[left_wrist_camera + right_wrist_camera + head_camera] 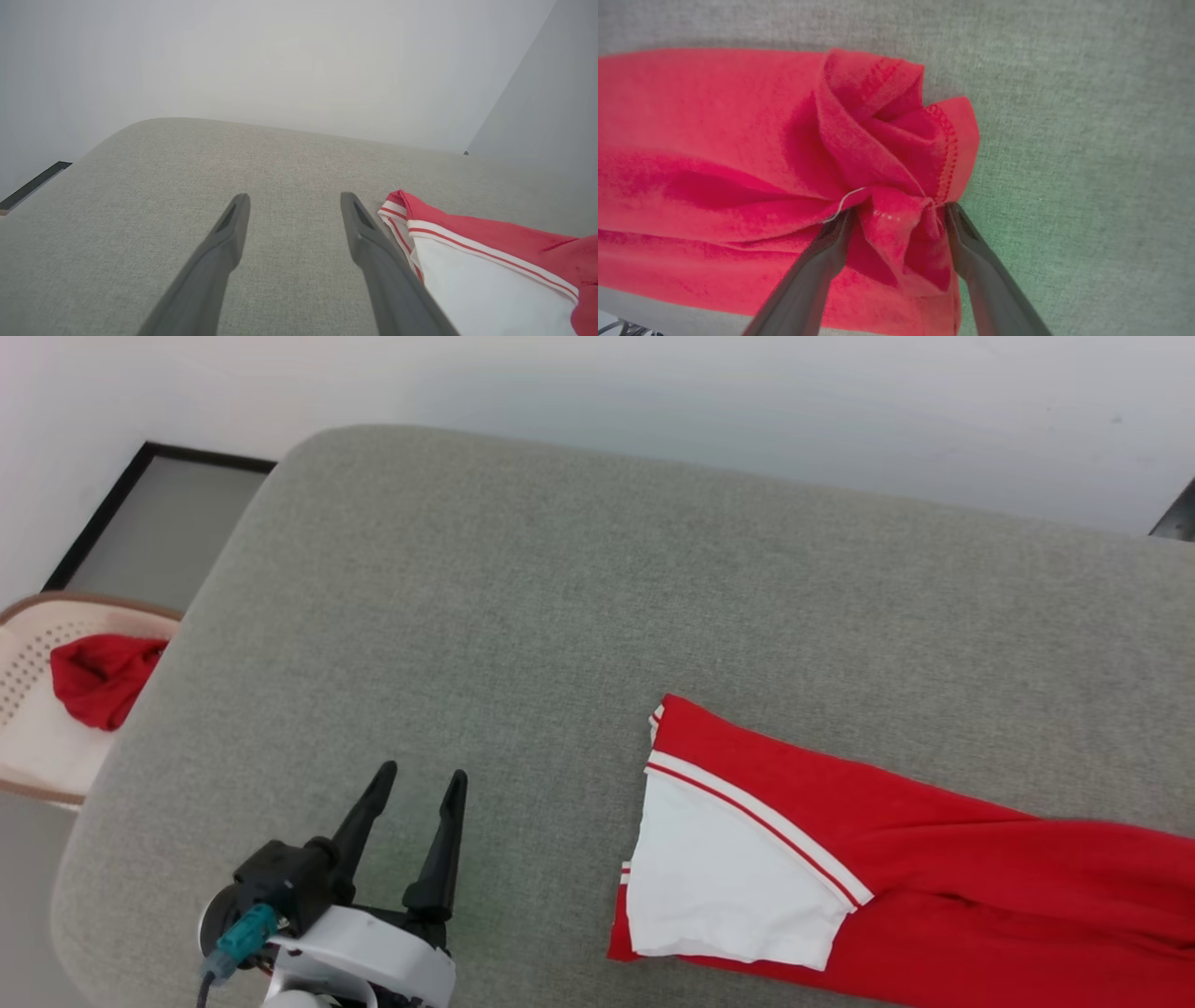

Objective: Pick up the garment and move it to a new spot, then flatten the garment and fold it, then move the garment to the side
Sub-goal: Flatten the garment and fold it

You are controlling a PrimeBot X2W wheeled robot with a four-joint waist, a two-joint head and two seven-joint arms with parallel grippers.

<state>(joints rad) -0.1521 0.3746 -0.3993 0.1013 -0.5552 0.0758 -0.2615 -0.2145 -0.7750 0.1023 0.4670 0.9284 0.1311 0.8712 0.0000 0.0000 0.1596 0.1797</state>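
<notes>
Bare table [560,579] leftward — garment [980,868] rightward

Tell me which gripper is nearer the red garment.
Right. The right gripper straddles a bunched edge of the garment, cloth between its open jaws. The left gripper sits over the table, beside the white sleeve but apart from it.
</notes>
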